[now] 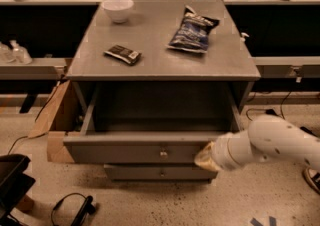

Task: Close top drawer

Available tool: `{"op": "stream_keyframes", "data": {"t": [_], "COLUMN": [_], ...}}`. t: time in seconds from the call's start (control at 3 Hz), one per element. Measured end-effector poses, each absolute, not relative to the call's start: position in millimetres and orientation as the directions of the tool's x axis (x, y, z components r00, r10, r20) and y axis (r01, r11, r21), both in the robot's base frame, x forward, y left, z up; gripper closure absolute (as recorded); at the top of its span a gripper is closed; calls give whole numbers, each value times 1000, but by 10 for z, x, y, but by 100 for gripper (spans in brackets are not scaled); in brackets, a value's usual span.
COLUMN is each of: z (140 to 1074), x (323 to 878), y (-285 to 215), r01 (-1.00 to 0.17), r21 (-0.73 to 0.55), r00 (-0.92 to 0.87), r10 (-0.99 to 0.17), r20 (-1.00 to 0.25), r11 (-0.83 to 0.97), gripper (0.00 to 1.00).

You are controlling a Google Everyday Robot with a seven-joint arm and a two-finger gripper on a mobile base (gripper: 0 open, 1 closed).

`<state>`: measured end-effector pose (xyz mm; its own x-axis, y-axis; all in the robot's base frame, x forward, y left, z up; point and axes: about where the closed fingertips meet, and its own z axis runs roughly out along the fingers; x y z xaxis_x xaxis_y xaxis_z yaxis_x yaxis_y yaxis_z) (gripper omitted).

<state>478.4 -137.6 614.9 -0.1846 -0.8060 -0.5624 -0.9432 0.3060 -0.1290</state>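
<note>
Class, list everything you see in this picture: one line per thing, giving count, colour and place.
cabinet: one, grey, centre
top drawer: one, grey, pulled out of cabinet
lower drawer: one, grey, below top drawer
bowl: one, white, cabinet top, back left
bag: one, blue, cabinet top, right
packet: one, dark, cabinet top, left
cardboard: one, brown, floor, left of cabinet
bottles: two, clear, far left
arm: one, white, lower right
pincer: one, tan, at top drawer's front, right of knob
</note>
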Motion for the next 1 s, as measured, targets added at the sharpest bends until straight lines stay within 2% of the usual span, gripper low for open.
{"op": "stream_keyframes", "data": {"t": [0.33,1.0], "z": [6170,6270], "x": [4850,5443], "y": [-1351,-1171], "r01": [-943,-945], "r21": [-135,-163], "r00": [-179,-146], "r10": [-807,-811], "r20": [-562,-567], "r11": [303,284], "gripper": [100,100]}}
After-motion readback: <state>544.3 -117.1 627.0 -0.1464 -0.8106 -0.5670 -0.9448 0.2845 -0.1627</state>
